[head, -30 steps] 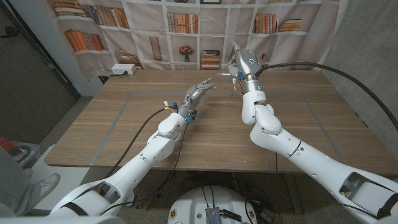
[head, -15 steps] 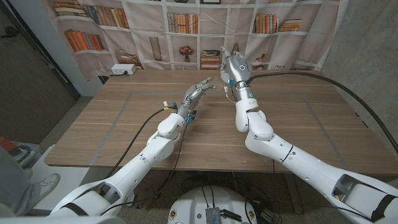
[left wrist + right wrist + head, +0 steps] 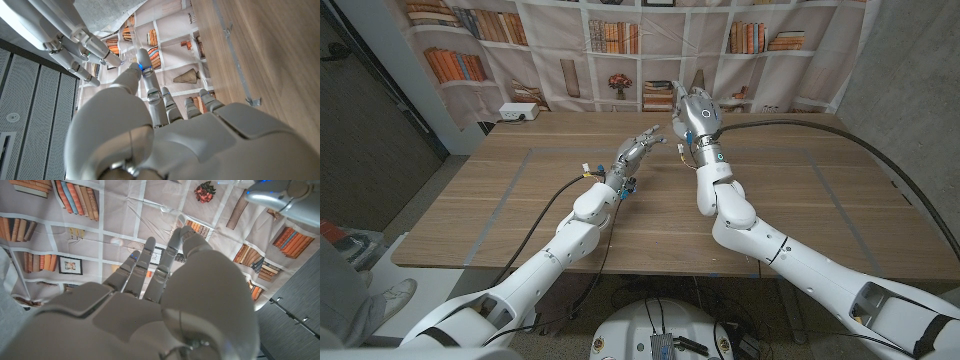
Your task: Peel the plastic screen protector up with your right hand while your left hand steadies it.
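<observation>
Left hand [image 3: 638, 147] and right hand [image 3: 688, 108] raised over table [image 3: 500, 200]; fingertips near

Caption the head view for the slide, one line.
Both arms raised over the wooden table, left hand and right hand close together before a bookshelf backdrop.

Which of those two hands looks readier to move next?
Probably the right hand: it hangs over the table with fingertips close to the left hand. The clear film itself I cannot make out.
</observation>
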